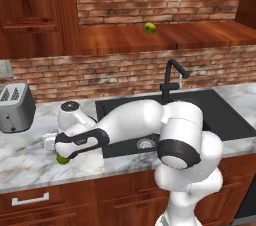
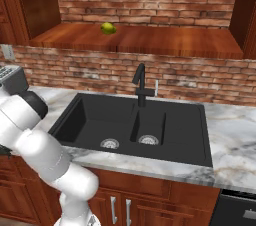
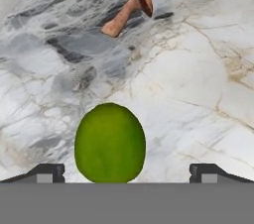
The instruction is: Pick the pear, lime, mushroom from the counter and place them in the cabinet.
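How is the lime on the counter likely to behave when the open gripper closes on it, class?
The lime is a smooth, even ball, so it may slip or squirt out unless the fingertips meet it across its middle. Lying loose on the flat counter, it would probably roll if nudged. It looks firm, so unlikely to squash.

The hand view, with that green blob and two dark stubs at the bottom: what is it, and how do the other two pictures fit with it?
It comes from a camera on the white arm's hand, looking down at the marble counter. The stubs are the fingertips of the open gripper, empty, straddling the lime; the mushroom lies beyond. The other two pictures come from cameras on the base, left and right. They show the black sink and the pear already in the cabinet.
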Tool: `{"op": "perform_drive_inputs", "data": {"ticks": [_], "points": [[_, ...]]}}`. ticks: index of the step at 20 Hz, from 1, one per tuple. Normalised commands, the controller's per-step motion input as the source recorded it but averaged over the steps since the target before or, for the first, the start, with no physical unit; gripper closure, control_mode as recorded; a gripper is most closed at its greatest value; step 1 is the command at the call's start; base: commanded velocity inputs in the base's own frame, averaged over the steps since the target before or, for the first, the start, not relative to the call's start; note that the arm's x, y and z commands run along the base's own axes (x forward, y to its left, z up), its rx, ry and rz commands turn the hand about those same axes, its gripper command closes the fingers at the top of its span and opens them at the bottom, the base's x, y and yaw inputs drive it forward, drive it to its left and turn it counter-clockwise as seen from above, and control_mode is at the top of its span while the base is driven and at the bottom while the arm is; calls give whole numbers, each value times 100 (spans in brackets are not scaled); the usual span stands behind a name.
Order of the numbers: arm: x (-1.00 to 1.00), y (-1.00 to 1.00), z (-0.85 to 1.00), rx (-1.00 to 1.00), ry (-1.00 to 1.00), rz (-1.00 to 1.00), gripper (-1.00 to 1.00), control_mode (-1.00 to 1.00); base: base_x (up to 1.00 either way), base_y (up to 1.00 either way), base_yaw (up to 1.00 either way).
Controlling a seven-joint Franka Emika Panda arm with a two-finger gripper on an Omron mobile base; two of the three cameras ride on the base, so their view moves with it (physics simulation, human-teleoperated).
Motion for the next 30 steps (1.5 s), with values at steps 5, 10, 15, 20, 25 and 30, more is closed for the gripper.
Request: {"op": "perform_drive_inputs", "data": {"ticks": [5, 10, 15, 20, 25, 30], "points": [[14, 14, -32, 0, -1, 0, -100, -100, 0, 0, 0], [31, 40, -38, 0, 0, 0, -100, -100, 0, 0, 0], [33, 48, -42, -1, 0, 0, -100, -100, 0, 0, 0], [35, 67, -54, -5, 1, 0, 100, -100, 0, 0, 0], [25, 39, -41, -7, 8, -3, 100, -100, 0, 0, 0], [-25, -18, 58, 7, 18, -13, 100, -100, 0, 0, 0]]}}
